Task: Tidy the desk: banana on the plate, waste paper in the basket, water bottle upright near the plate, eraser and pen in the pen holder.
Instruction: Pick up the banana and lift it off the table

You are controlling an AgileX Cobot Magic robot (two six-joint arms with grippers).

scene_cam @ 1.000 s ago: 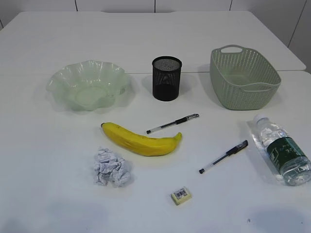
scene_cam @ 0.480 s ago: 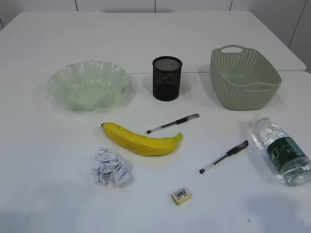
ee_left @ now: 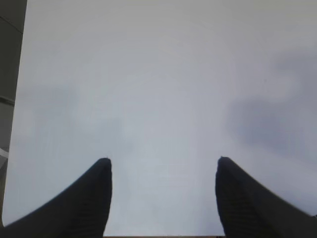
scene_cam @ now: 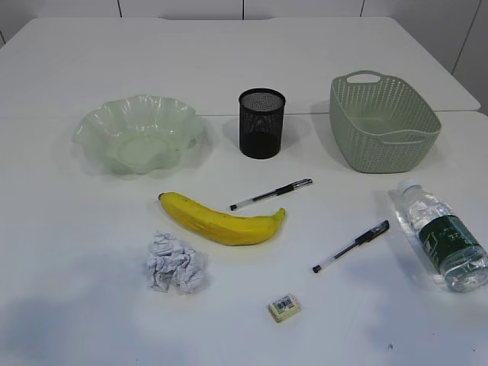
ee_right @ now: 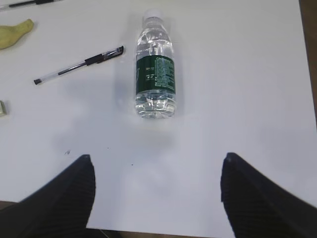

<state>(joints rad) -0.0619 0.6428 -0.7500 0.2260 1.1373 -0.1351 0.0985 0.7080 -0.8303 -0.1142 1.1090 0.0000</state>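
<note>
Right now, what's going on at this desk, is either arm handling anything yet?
Nothing is being handled. Both pincers are open and empty: the left pincer over bare desk, the right pincer short of the water bottle, which lies on its side. The banana, waste paper, eraser and two pens lie loose on the desk. The plate, pen holder and basket hold none of them.

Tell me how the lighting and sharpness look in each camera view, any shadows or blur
Exterior view: even, soft light, sharp throughout; faint grey shadows on the desk along the near edge. Left wrist view: hazy, only blurry shadow patches beyond the left gripper. Right wrist view: clear; the water bottle is sharp, with soft shadow in front of the right gripper.
</note>
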